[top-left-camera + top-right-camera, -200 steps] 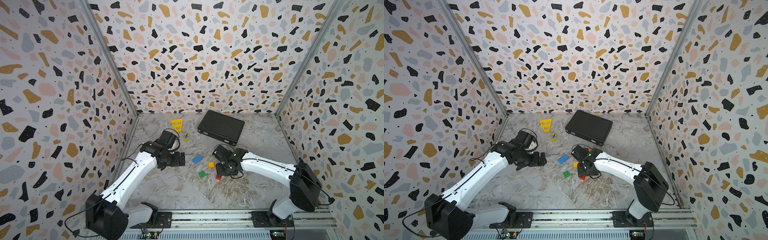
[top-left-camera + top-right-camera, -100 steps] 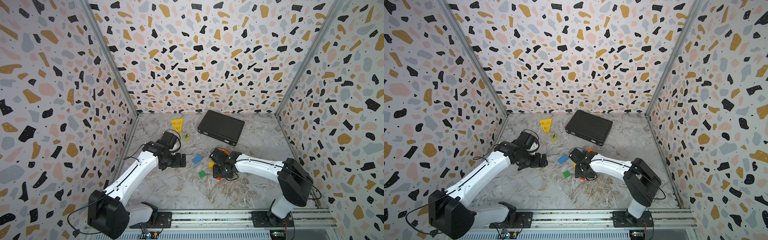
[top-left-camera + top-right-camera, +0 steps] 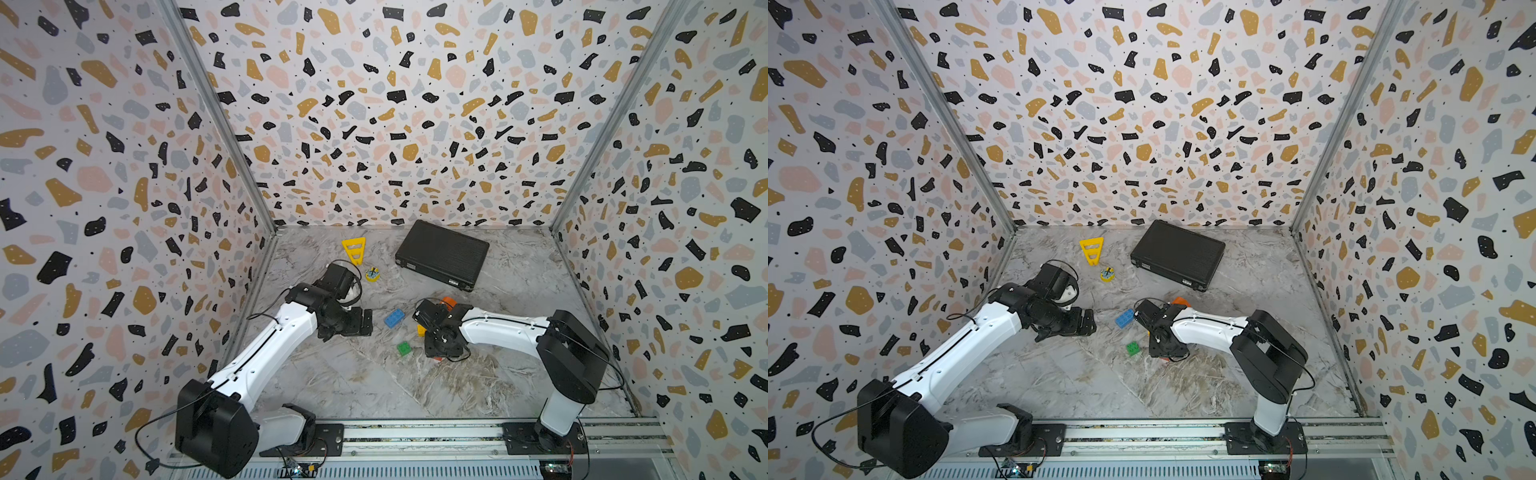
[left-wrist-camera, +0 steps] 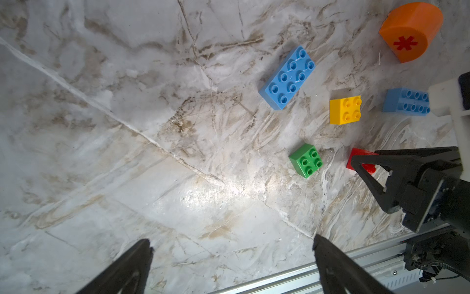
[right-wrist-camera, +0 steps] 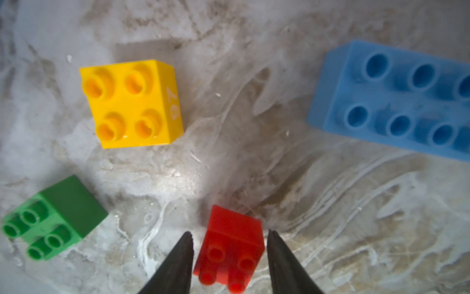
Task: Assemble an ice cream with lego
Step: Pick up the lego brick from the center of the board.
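Right claw (image 5: 229,233): set narrow and low at the table (image 4: 127,152), one finger on each side of the red brick (image 5: 232,254). The brick is not pinched yet.
Red brick: found between the two fingers, resting on the table.
Green brick (image 5: 56,221): placed just beside the red one, not touching it.
Yellow brick (image 5: 132,104): seen a little further out, apart from both, studs up.
Blue brick (image 5: 396,101): laid near the right arm, clear of the other pieces.
Second blue brick (image 4: 287,77): laid flat, studs up, between the two claws.
Orange dome (image 4: 409,30): set with the red asterisk face up, partly hidden behind the right arm in both top views.
Ice cream: not stacked; every piece is seen lying separately.
Left claw (image 4: 232,244): spread wide, nothing between its fingers, held over bare table near the second blue brick.
Background: a yellow triangle (image 3: 354,249), a small yellow round piece (image 3: 372,274) and a black case (image 3: 442,253) are seen towards the back wall.
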You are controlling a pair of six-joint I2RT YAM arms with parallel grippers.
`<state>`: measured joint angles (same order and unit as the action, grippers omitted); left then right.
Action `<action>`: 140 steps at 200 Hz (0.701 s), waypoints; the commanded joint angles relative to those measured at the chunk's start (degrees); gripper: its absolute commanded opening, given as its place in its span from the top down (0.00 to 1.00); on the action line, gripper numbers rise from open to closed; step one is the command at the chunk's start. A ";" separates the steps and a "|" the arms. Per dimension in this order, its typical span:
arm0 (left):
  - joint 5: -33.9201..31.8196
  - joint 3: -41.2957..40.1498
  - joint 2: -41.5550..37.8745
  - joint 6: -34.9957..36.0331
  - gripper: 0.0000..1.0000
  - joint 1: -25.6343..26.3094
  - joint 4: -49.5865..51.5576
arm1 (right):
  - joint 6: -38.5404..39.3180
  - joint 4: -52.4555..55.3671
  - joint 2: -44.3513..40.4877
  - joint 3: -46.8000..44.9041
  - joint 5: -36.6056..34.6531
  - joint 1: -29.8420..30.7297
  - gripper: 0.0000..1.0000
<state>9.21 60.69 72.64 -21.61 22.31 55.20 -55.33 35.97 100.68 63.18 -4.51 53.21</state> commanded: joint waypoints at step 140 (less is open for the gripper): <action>0.19 -0.83 0.31 1.06 0.01 0.22 -0.32 | 0.37 3.01 0.68 2.40 -2.17 0.68 0.59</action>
<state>9.19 60.45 72.73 -21.56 22.31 55.18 -55.22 37.04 101.30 63.96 -5.65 53.60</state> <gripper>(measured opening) 0.995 0.422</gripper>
